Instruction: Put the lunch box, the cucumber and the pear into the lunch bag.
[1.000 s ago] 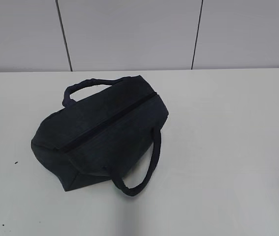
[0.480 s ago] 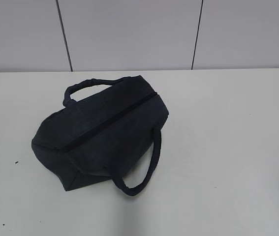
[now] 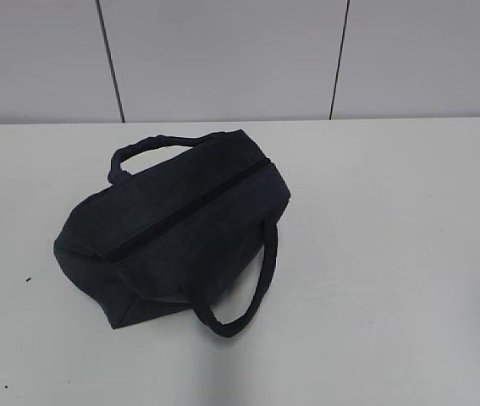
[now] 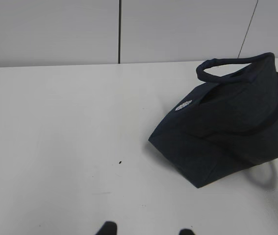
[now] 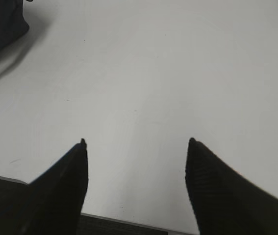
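Ahead of both pincers, change: nothing has moved over the last second; the scene matches the earlier views, so the task looks stalled or finished.
Lunch bag (image 3: 172, 228): on the counter (image 3: 392, 254), ahead and right of the left pincer (image 4: 145, 229), far left of the right pincer (image 5: 136, 147); zipper (image 3: 189, 207) seems closed.
Right pincer: tips wide apart, empty.
Left pincer: only its tips show, apart, holding nothing.
Hidden: lunch box, cucumber and pear nowhere visible; possibly inside the bag, cannot tell.
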`<state>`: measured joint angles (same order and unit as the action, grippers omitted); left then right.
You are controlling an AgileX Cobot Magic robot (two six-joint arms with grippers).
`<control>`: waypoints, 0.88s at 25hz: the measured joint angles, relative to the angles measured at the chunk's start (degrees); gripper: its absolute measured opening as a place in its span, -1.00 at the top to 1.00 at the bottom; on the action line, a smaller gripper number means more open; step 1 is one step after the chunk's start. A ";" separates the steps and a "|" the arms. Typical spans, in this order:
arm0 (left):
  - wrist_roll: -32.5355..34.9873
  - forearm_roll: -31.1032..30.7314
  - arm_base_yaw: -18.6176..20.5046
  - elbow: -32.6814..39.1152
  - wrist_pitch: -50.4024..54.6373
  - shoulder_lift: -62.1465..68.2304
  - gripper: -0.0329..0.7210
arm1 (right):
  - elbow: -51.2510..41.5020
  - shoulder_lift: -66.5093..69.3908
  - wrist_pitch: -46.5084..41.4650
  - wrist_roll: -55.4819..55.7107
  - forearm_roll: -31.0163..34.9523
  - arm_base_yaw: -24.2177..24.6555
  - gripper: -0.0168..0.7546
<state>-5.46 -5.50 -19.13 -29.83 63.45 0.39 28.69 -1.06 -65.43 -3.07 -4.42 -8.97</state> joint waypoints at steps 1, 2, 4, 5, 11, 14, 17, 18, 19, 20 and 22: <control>0.00 0.00 0.00 0.00 0.00 0.00 0.26 | 0.00 0.00 0.00 0.00 0.00 0.00 -0.32; 0.00 0.00 0.00 0.00 0.00 0.00 0.26 | 0.00 0.00 0.00 0.00 0.00 0.00 -0.32; 0.00 0.00 0.00 0.00 0.00 0.00 0.26 | 0.00 0.00 0.00 0.00 0.00 0.00 -0.32; 0.00 0.00 0.00 0.00 0.00 0.00 0.26 | 0.00 0.00 0.00 0.00 0.00 0.00 -0.32; 0.00 0.00 0.00 0.00 0.00 0.00 0.26 | 0.00 0.00 0.00 0.00 0.00 0.00 -0.32; 0.00 0.00 0.00 0.00 0.00 0.00 0.26 | 0.00 0.00 -0.09 0.00 0.00 0.00 -0.32; 0.00 0.00 0.00 0.00 0.00 0.00 0.26 | 0.00 0.00 -0.09 0.12 0.00 0.00 -0.32; 0.00 0.00 0.00 0.00 0.00 0.00 0.26 | 0.00 0.00 -0.09 0.12 0.00 0.00 -0.32; 0.00 0.00 0.00 0.00 0.00 0.00 0.26 | 0.00 0.00 -0.09 0.12 0.00 0.00 -0.32; 0.00 0.00 0.05 0.00 0.00 0.00 0.26 | 0.00 0.00 -0.09 0.12 0.00 0.00 -0.32; 0.00 0.05 1.48 0.00 0.00 0.00 0.26 | 0.00 0.00 -0.09 0.12 0.00 0.15 -0.32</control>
<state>-5.46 -5.45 -17.65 -29.83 63.45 0.39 28.69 -1.06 -65.52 -2.95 -4.42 -8.82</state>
